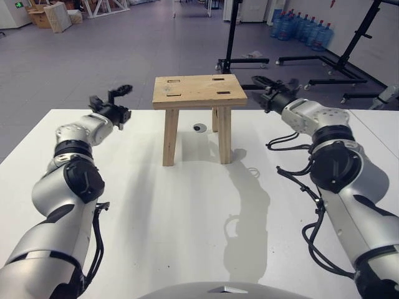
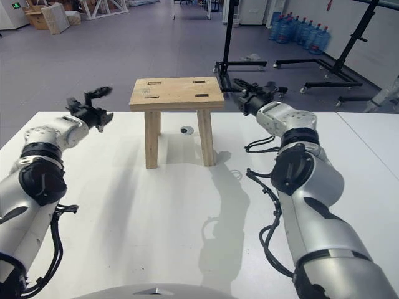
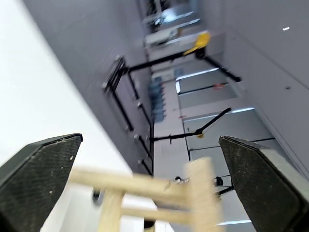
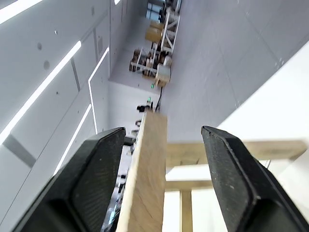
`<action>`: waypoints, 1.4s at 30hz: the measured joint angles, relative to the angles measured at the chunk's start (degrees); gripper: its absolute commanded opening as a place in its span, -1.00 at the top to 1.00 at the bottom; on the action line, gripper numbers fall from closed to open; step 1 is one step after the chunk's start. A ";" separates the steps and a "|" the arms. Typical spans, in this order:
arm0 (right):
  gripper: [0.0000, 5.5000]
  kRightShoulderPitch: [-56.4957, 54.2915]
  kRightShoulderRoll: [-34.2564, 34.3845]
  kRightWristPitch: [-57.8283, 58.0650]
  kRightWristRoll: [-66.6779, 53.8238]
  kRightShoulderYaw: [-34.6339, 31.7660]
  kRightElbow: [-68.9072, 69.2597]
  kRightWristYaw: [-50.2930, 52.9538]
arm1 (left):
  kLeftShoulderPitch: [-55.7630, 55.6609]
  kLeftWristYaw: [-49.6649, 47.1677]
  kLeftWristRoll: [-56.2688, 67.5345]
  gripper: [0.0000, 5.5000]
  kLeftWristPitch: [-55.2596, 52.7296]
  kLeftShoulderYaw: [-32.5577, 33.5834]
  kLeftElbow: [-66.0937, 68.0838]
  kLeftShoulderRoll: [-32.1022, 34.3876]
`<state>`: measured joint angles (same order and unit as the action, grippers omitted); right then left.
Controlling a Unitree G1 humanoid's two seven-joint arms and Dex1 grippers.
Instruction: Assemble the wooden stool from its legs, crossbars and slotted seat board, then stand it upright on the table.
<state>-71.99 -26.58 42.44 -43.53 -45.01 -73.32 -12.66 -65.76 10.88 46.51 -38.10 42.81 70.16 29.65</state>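
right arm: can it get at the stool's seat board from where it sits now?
Probably yes. The right gripper is open, level with the seat board and just off its right edge. Nothing lies between them, and the board's edge lines up between the fingers in the wrist view.

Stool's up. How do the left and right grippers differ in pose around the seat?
The right gripper sits close beside the seat; the left gripper hangs a clear gap off the other side. The seat's edge lines up between the right gripper's jaws, while the left gripper's jaws frame it from farther off. Both are open, holding nothing.
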 measured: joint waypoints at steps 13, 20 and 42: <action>-0.05 34.06 7.81 -16.90 20.76 20.53 55.14 7.12 | 34.41 -1.77 -27.21 -0.88 23.90 -18.36 -51.33 1.20; -0.05 63.61 25.64 -30.59 39.86 39.84 86.50 21.96 | 60.61 -9.77 -35.76 -0.88 32.73 -31.17 -69.93 -19.81; -0.05 65.49 26.00 -35.41 40.51 39.38 84.80 18.66 | 59.28 -9.84 -35.53 -0.88 33.67 -29.62 -71.19 -21.98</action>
<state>-6.51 -0.57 7.03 -3.01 -5.63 11.48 6.00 -6.48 1.04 10.98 -4.43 13.19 -1.03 7.67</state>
